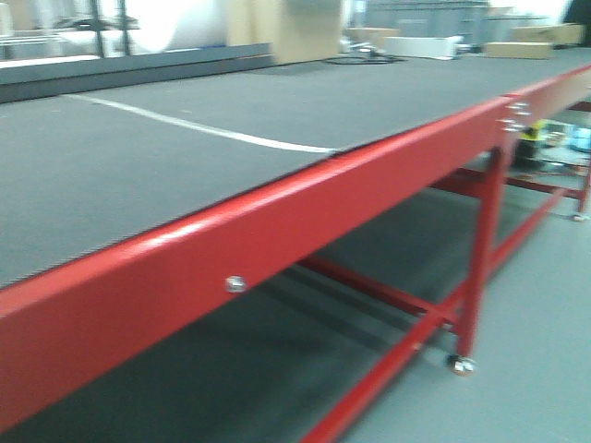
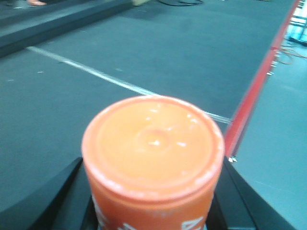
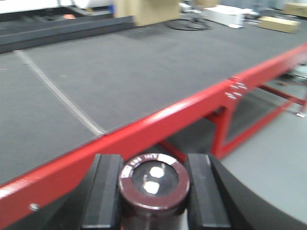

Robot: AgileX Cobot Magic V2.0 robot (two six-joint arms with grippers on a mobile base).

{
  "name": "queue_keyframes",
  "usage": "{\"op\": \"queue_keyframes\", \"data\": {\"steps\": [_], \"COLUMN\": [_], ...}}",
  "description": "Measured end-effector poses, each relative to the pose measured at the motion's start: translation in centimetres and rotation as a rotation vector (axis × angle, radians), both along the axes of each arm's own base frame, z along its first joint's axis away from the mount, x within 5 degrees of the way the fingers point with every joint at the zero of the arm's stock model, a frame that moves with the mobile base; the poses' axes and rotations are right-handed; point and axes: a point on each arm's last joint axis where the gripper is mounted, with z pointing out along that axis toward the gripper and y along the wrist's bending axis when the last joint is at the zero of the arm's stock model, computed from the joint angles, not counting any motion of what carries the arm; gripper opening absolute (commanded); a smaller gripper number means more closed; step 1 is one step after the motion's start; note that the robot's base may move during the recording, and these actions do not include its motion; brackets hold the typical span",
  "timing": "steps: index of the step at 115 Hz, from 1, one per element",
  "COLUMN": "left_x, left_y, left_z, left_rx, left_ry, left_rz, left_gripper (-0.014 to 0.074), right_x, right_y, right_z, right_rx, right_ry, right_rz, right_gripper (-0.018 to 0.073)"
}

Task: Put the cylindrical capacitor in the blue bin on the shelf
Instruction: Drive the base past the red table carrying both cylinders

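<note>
Right claw (image 3: pixel 153 165) is clamped on the cylindrical capacitor (image 3: pixel 169 188), a dark maroon can with terminals (image 3: pixel 154 171) up. Left claw (image 2: pixel 153 191) grips an orange cylinder (image 2: pixel 152 143), and both are near the red worktop (image 1: pixel 185 157) edge. Capacitor looks rigid, light, smooth-walled, probably slippery: hold mid-body, keep off the terminals. No blue bin or shelf in view.

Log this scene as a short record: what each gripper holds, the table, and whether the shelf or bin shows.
left gripper: shut on orange cylinder
right gripper: shut on dark capacitor, two terminals on top
table: red frame, dark mat, white line across it
shelf, blue bin: not in view
</note>
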Motion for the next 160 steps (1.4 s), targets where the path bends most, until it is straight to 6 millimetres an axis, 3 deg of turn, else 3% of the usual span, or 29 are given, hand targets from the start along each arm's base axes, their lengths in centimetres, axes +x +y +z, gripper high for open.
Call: {"op": "queue_keyframes", "data": {"steps": [160], "left_x": [0.0], "left_y": [0.01], "left_z": [0.0], "left_rx": [0.001], "left_ry": [0.0], "left_rz": [0.001], "left_gripper": [-0.0111], "right_x": [0.0], "right_y": [0.0], "right_z": [0.0], "right_rx": [0.0], "right_ry": [0.0], "right_rz": [0.0], "right_gripper": [-0.0162]}}
